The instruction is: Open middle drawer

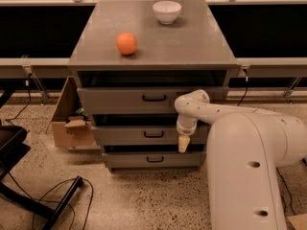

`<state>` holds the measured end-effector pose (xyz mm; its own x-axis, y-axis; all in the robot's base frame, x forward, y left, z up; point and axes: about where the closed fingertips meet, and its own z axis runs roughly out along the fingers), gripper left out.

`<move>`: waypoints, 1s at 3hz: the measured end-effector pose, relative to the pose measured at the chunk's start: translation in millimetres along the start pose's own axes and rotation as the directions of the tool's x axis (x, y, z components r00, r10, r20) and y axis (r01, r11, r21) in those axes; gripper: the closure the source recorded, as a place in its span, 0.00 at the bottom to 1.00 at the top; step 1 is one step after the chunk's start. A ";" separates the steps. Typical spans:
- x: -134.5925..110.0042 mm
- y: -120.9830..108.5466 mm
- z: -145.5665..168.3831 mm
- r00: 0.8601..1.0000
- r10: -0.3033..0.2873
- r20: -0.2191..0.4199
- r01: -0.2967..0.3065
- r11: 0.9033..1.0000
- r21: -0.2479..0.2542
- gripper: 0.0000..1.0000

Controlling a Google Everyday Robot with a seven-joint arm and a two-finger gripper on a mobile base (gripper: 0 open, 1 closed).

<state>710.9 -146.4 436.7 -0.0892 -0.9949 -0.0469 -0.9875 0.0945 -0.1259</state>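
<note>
The middle drawer, a wide flat grey front of smooth matte metal, is sitting directly behind and to the left of the tool, in the central slot of the three-drawer grey cabinet. Its small black bar handle is lying just left of the tool, level with the wrist above it. The front is showing a dark gap along its upper edge, and it is not standing out noticeably from the cabinet.

The tool, a short cream-coloured tip, is pointing straight down in front of the drawer's right part, its end hanging over the drawer's lower edge. Whether it is open or closed cannot be told. The glossy white rounded arm is bending at a knuckle above the tool and running off to the right into the robot's bulky white body.

Above the tool the taller grey top drawer is jutting out slightly; below it the smaller grey bottom drawer is sitting. Higher up, the flat grey surface is carrying a round orange fruit up and to the left and a smooth white bowl further back. Far left of the tool, an open brown cardboard box is standing beside the cabinet on the speckled stone floor, with black cables trailing nearby.
</note>
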 end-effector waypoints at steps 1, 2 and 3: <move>13.0 14.0 8.9 0.998 0.055 -0.007 -0.056 0.998 -0.038 0.48; 13.3 13.6 3.4 0.998 0.058 -0.007 -0.059 0.998 -0.039 0.71; 13.4 13.0 2.8 0.998 0.058 -0.007 -0.059 0.998 -0.039 0.68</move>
<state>697.2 -158.4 431.6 -0.1478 -0.9879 -0.0471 -0.9849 0.1513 -0.0839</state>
